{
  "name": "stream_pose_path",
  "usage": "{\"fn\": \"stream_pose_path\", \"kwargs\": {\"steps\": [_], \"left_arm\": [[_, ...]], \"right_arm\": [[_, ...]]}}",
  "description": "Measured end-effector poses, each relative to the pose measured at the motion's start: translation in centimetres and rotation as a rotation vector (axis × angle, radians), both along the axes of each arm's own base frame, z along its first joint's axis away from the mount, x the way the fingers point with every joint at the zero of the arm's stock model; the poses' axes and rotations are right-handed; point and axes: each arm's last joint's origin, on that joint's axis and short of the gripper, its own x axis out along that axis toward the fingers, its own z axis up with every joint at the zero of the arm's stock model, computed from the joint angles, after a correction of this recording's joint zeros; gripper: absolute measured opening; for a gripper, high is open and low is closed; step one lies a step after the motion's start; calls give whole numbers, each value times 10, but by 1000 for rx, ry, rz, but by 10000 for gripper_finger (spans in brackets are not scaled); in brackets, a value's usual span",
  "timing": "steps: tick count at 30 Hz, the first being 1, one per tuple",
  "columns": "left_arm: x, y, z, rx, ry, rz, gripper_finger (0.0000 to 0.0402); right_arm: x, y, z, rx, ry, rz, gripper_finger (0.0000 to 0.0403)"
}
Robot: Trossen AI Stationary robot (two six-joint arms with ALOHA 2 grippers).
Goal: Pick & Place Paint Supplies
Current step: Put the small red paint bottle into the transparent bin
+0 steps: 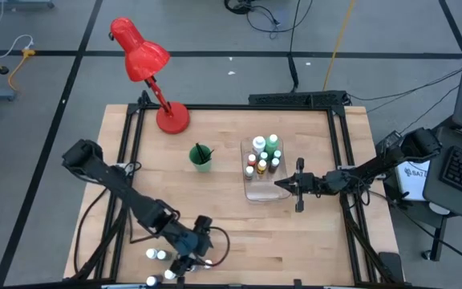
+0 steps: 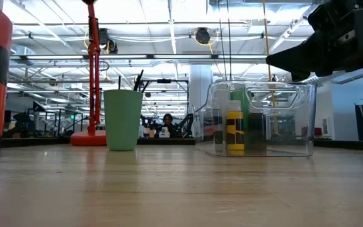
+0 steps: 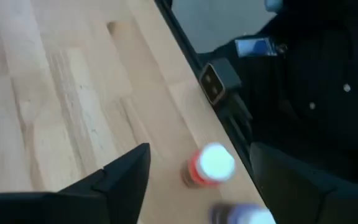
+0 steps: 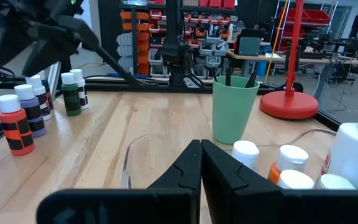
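A light wooden table [image 1: 231, 233] carries a clear plastic bin [image 1: 257, 191] near its middle, the landmark for everything else. Well behind and to the left of the bin stands a red desk lamp [image 1: 147, 64]. Just left of the bin stands a green cup [image 1: 201, 158] with dark brushes [image 1: 200, 150] upright in it. Inside the bin stand several white-capped paint bottles [image 1: 263, 154], among them green, orange and a yellow one. The right gripper [image 1: 283, 185] hangs at the bin's right front corner, fingers pressed together, grasping nothing. The left gripper [image 1: 184, 263] is far in front and left of the bin, at the table's near edge, fingers spread wide and released above an orange-red bottle [image 3: 205, 167]; more loose bottles [image 1: 156, 255] stand beside it.
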Motion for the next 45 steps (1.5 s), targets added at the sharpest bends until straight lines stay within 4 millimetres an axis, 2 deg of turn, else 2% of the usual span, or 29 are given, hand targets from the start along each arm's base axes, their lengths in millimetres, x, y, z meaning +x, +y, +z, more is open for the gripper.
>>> {"fn": "stream_pose_path", "kwargs": {"steps": [3,9,20,23,28,37,45], "left_arm": [[6,-2,-11,-17,33,13,291],[14,-11,-34,-31,84,-41,282],[10,-16,-43,13,110,-49,288],[11,-20,-51,12,131,-74,283],[13,-22,-51,6,110,-68,270],[15,-20,-50,15,88,-76,231],[17,-18,-50,64,49,-61,151]], "right_arm": [[0,0,0,0,1,0,4],[0,0,-1,6,7,0,4],[0,0,-1,6,6,0,4],[0,0,-1,6,7,0,4],[0,0,-1,26,12,-1,4],[0,0,-2,23,15,-1,4],[0,0,-2,21,18,-1,4]]}}
